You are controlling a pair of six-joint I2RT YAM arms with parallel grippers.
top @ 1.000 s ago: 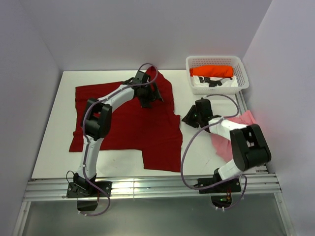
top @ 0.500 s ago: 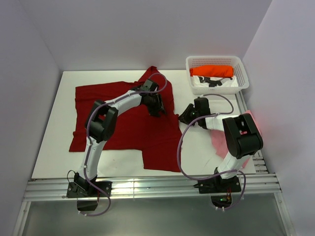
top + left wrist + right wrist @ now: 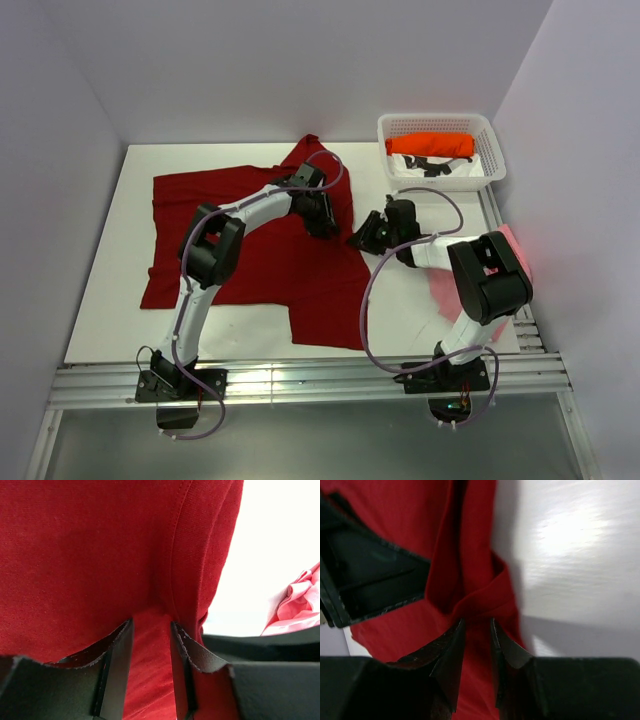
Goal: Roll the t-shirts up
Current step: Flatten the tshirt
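Observation:
The dark red t-shirt [image 3: 250, 250] lies spread flat over the middle of the white table [image 3: 110, 300]. My left gripper [image 3: 325, 222] sits at the shirt's right edge, and its jaws [image 3: 151, 625] are partly open over the red cloth [image 3: 90, 555]. Just to its right, my right gripper [image 3: 358, 240] is at the same bunched edge [image 3: 470, 555], its jaws slightly open. The pale pink t-shirt [image 3: 505, 245] lies crumpled at the right, mostly behind my right arm. The bright orange t-shirt [image 3: 430, 145] lies rolled in the basket.
A white lattice basket [image 3: 440, 180] stands at the back right corner and also holds black and white items. The pink cloth [image 3: 295, 605] shows at the right of the left wrist view. Walls close in the table on three sides.
My left gripper moved from the shirt's collar area toward its right edge and partly closed over the cloth. My right gripper slid left to that same edge.

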